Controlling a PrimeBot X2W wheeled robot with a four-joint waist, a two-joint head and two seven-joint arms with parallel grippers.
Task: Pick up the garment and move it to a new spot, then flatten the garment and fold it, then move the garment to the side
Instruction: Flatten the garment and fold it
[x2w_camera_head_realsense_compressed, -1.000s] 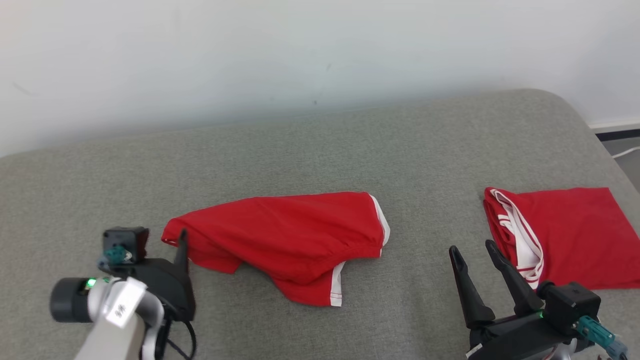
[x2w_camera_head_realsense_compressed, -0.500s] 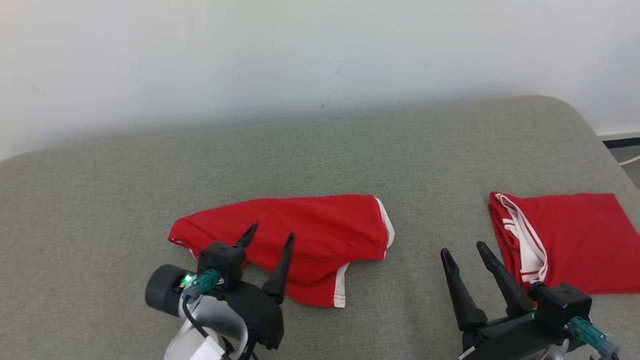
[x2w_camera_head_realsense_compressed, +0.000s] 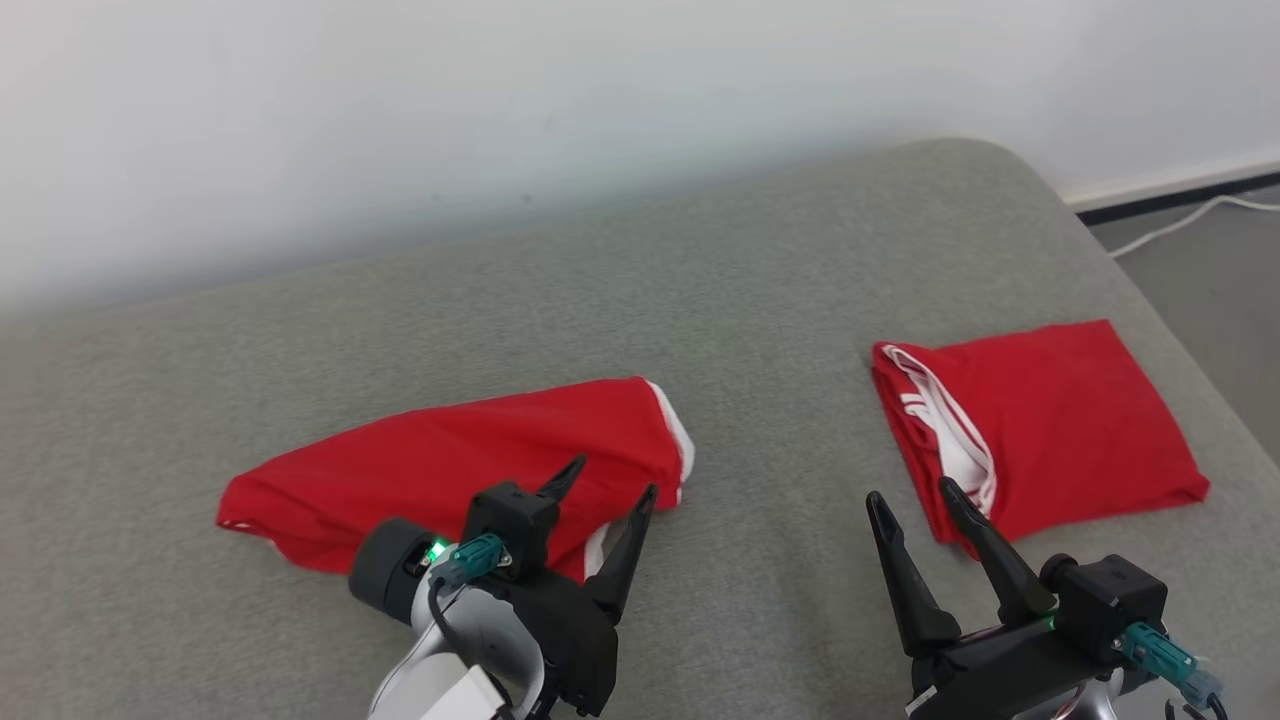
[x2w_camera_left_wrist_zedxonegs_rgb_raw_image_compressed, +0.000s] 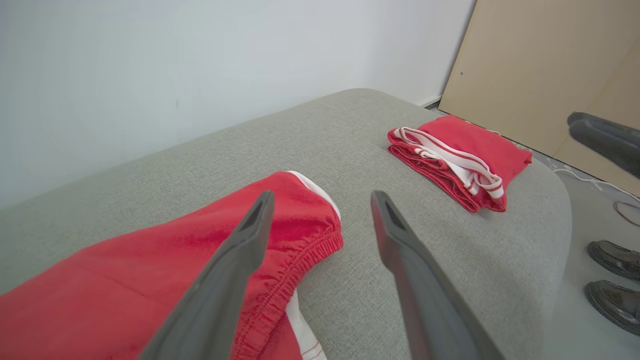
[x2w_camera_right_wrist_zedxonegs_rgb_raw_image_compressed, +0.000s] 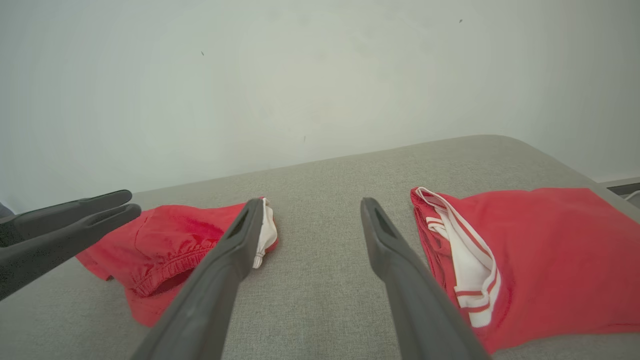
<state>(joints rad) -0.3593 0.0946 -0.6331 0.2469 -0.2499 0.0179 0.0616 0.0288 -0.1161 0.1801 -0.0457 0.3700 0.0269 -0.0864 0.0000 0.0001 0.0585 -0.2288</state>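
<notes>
A loose red garment (x2w_camera_head_realsense_compressed: 450, 450) with white trim lies crumpled on the grey cushion (x2w_camera_head_realsense_compressed: 760, 300), left of centre. My left gripper (x2w_camera_head_realsense_compressed: 614, 477) is open and hovers just above the garment's near right end, by the elastic waistband (x2w_camera_left_wrist_zedxonegs_rgb_raw_image_compressed: 300, 250). In the left wrist view its fingers (x2w_camera_left_wrist_zedxonegs_rgb_raw_image_compressed: 322, 196) straddle that waistband edge, one over red cloth, one over bare cushion. My right gripper (x2w_camera_head_realsense_compressed: 911, 492) is open and empty over bare cushion, between the two red pieces. The right wrist view shows the garment (x2w_camera_right_wrist_zedxonegs_rgb_raw_image_compressed: 170, 235) to the left of its fingers (x2w_camera_right_wrist_zedxonegs_rgb_raw_image_compressed: 311, 202).
A folded red garment (x2w_camera_head_realsense_compressed: 1060, 420) with white stripes lies near the cushion's right edge. A pale wall rises behind. Floor with a white cable (x2w_camera_head_realsense_compressed: 1180, 215) lies past the right edge. Dark shoes (x2w_camera_left_wrist_zedxonegs_rgb_raw_image_compressed: 615, 280) stand on the floor by a wooden panel (x2w_camera_left_wrist_zedxonegs_rgb_raw_image_compressed: 540, 65).
My left arm has swung in from the left and turned, bringing its open fingers over the garment's near right end. The head camera has shifted. The right gripper has barely moved.
</notes>
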